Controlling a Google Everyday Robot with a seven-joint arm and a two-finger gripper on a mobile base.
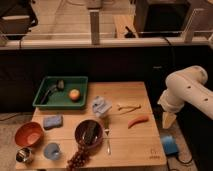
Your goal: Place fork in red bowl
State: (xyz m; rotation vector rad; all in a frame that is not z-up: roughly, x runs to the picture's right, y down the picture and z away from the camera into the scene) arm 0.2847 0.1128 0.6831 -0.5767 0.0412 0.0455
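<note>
The fork [107, 140] is a thin silvery strip lying flat on the wooden table [135, 145], just right of a maroon bowl. The red bowl [28, 134] is orange-red and sits at the table's front left corner area, with nothing visible inside. My gripper [168, 119] hangs pointing down from the white arm [187, 90], off the table's right edge and well to the right of the fork. It holds nothing that I can see.
A maroon bowl [89, 133] holds a dark flat utensil. Around it are grapes [77, 157], a blue cup [52, 150], a metal cup [23, 155], a blue sponge [52, 121], a green tray [45, 102] with fruit, a blue-white packet [101, 106], a beige forked piece [129, 107] and an orange carrot-like item [138, 121].
</note>
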